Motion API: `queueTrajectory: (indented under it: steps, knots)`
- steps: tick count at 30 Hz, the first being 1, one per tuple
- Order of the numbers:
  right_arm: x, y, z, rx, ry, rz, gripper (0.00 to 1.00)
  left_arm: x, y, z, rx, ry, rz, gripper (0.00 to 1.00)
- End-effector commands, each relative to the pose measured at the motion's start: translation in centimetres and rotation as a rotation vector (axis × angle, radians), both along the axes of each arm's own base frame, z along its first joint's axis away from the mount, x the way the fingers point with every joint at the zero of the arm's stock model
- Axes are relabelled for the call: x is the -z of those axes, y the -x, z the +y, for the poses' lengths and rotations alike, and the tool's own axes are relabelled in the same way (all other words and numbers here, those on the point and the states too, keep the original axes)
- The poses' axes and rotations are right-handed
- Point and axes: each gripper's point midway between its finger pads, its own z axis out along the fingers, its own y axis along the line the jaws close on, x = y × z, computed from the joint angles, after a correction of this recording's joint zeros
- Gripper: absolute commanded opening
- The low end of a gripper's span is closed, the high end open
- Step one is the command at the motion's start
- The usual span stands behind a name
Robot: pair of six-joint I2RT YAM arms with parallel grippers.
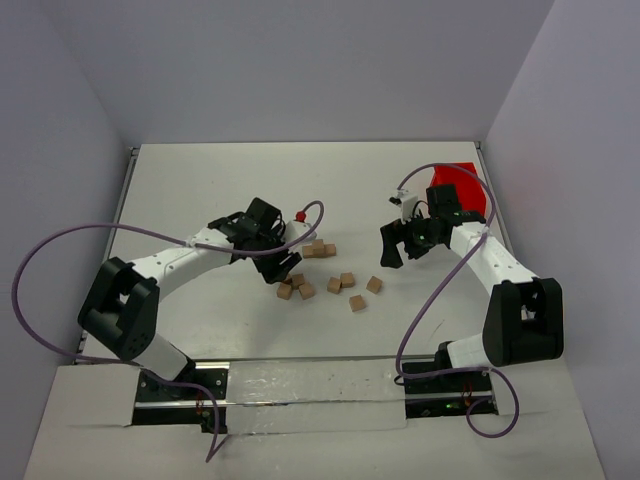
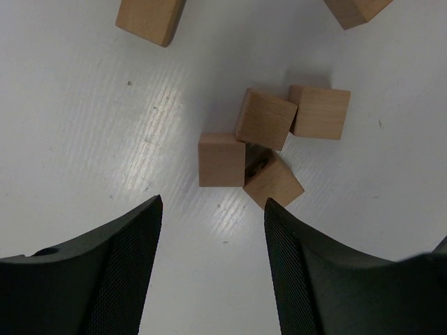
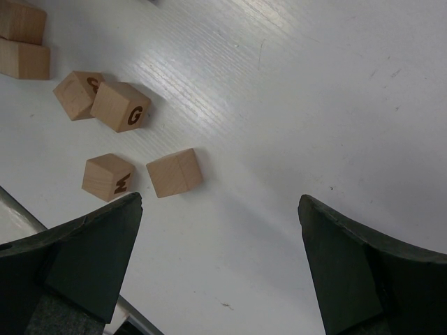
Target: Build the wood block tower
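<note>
Left gripper [image 2: 213, 202] part-open, empty, low, just short of clustered blocks [image 2: 265, 118]: lining up pick, I judge. Right gripper [image 3: 220, 201] wide, empty, held aside, probably leaving room. Tower begun.

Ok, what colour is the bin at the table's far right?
The bin is red; the top external view shows it best.

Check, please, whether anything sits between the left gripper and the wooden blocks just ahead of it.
Nothing visible does. Only bare table separates the left gripper from the nearest blocks, and its jaws stand apart with nothing between them.
</note>
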Motion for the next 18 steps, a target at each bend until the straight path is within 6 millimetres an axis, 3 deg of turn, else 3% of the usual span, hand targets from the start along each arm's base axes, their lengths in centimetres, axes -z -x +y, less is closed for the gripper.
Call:
queueTrajectory:
  steps: [1,18]
  knots:
    - [-0.9,-0.9,-0.1,0.006,0.000,-0.032,1.00,-1.3,-1.7,-2.0,0.004,0.056,-0.045,0.66]
    - [-0.6,-0.7,-0.3,0.004,0.009,-0.025,1.00,1.0,-2.2,-3.1,0.023,0.035,0.013,0.63]
